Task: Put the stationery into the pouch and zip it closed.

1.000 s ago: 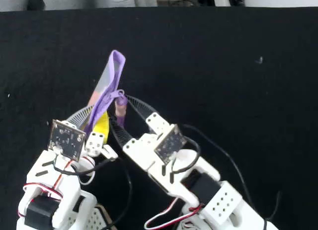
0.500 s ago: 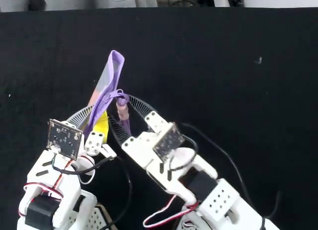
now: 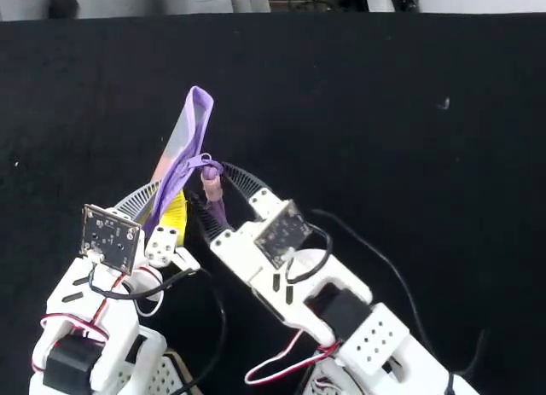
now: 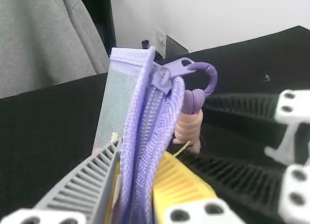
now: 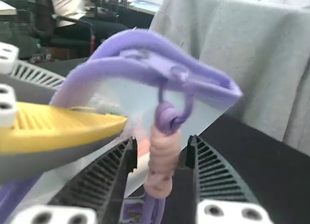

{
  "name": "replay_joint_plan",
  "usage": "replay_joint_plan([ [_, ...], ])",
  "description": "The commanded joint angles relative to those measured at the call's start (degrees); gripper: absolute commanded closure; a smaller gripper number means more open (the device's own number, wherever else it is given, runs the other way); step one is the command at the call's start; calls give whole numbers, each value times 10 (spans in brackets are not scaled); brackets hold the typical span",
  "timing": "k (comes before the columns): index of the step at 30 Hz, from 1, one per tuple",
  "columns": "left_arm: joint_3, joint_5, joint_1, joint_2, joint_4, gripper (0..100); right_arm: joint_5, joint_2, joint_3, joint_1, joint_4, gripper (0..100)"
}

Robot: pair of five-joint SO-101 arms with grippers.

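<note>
Left tool [image 4: 143, 158] clamps the upright purple pouch [image 3: 189, 143], contents unclear.

- Table [image 3: 409, 156]: we are working over its near-left part.
- Pouch [image 3: 189, 143]: we are holding it on edge above the table. Its near end is sitting clamped between the fingers of our left gripper [image 4: 141, 158], and its far end is pointing away from us.
- Zipper slider [image 4: 162, 75]: it is sitting on the pouch's top edge.
- Pull charm [image 5: 162, 158]: it is hanging from the slider on the pouch's right side.
- Right gripper [image 3: 211, 190]: we are keeping it just right of the left gripper, beside the pouch, with its fingers standing apart on either side of the charm.
</note>
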Motion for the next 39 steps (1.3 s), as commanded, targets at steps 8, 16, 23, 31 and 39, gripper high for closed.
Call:
replay_joint_plan([
  [8, -5, 9, 7, -5, -12, 972, -4, -30, -38, 9, 18, 943],
  [16, -5, 10, 7, -5, -12, 972, -1, 22, -61, 15, 9, 988],
  [23, -9, 9, 7, -5, 6, 972, -4, 29, -135, 148, 60, 988],
  [31, -10, 9, 7, -5, 7, 972, 1, 29, -195, 178, 105, 988],
  [39, -10, 10, 7, -5, 7, 972, 36, 82, -197, 220, 40, 988],
])
